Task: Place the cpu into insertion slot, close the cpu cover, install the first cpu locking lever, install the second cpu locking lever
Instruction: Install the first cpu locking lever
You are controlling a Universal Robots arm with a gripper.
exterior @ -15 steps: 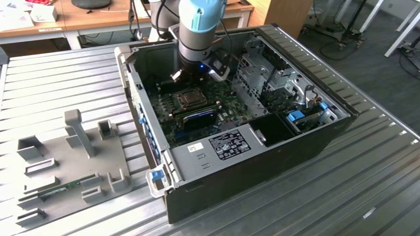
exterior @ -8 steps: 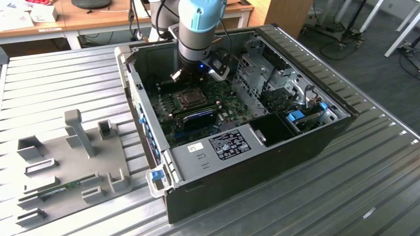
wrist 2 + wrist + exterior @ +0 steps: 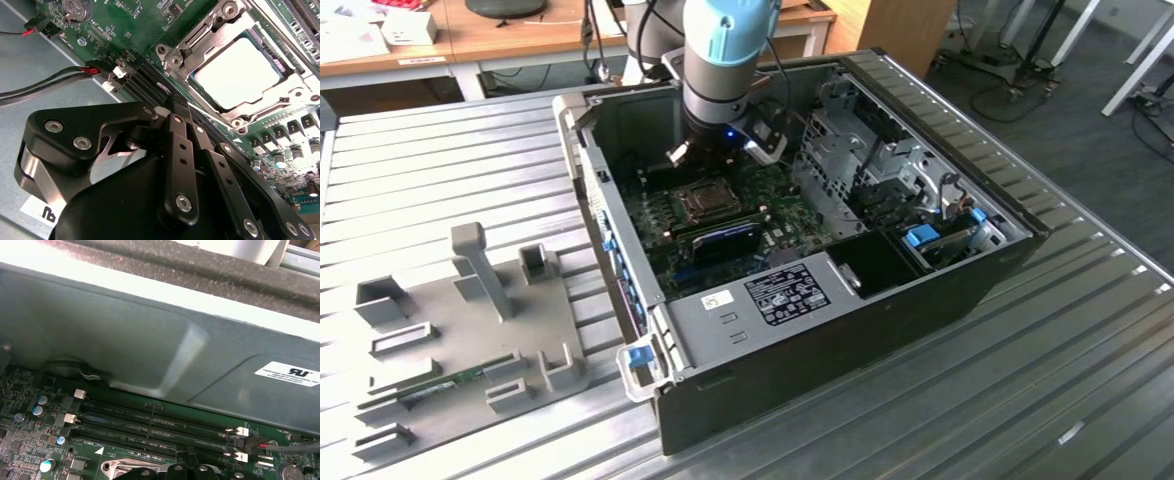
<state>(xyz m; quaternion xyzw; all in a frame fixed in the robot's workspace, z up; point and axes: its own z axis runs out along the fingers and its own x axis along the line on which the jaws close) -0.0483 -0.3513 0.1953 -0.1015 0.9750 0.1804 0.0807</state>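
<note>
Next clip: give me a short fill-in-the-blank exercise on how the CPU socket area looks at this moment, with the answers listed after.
1. The cpu already lies inside the insertion ____.
2. The cpu cover is ____ over the chip, its window showing the grey top.
3. The gripper sits above the long black ____ slots beside the socket.
4. The motherboard around the socket is ____ in colour.

Answers: slot; closed; memory; green

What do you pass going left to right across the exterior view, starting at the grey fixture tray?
Fixture tray → insertion slot beneath the gripper → drive cage → blue connector.
</note>
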